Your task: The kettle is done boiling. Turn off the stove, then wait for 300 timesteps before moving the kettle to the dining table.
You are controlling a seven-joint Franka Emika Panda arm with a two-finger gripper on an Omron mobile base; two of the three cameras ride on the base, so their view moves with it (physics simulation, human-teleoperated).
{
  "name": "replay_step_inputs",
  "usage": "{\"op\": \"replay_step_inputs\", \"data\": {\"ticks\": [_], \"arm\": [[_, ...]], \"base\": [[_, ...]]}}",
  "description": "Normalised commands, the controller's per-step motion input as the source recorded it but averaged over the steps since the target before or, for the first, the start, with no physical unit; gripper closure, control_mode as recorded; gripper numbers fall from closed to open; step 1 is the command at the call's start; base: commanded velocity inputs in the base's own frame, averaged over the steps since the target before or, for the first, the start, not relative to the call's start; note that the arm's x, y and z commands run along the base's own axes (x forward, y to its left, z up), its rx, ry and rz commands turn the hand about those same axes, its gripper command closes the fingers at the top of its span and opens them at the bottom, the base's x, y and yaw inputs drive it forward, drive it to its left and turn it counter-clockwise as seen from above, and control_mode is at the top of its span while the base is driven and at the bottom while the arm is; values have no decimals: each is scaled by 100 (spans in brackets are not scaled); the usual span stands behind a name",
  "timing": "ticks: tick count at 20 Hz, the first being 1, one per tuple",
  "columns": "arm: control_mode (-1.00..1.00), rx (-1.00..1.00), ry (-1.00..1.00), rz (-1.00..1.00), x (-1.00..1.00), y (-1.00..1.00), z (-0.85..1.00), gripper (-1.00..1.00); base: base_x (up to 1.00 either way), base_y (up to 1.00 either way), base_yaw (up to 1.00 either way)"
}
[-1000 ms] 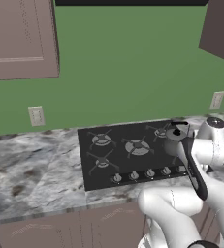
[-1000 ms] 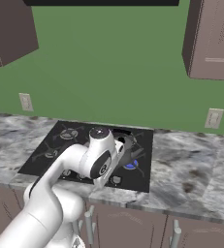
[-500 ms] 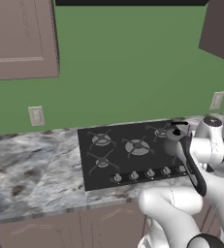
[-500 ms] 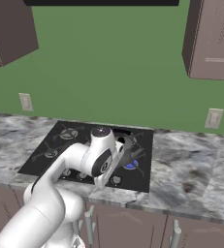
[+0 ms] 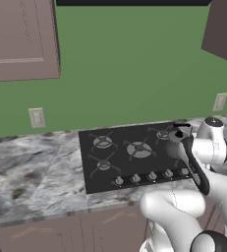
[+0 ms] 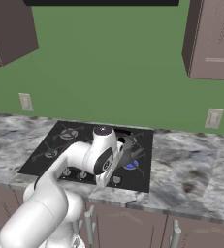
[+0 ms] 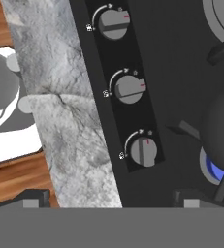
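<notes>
Marble worktop (image 5: 31, 177) under a green wall carried the black stove (image 5: 129, 155), and the dark grey kettle (image 7: 222, 135) sat on the burner at its front right corner over a blue flame (image 7: 213, 172). Five silver knobs (image 7: 143, 150) lay along the front edge. The gripper (image 7: 108, 206) stood spread wide above them, holding nothing.

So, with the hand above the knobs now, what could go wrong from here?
1. Five knobs sit close in a row; only the end knob is turned differently, so the jaws could close on a wrong one.
2. A blue flame burns under the kettle; a partial turn may leave it lit.
3. The kettle stands beside that end knob, so the open gripper might bump it while coming down.
</notes>
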Motion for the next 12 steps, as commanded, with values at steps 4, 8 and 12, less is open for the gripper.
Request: {"op": "replay_step_inputs", "data": {"ticks": [4, 8, 12], "arm": [[-100, 0, 0, 0, 0, 1, 0, -100], [-100, 0, 0, 0, 7, 2, -1, -100], [-100, 0, 1, 0, 8, 0, -3, -100]], "base": [[0, 0, 0], [0, 0, 0], [0, 0, 0]]}}
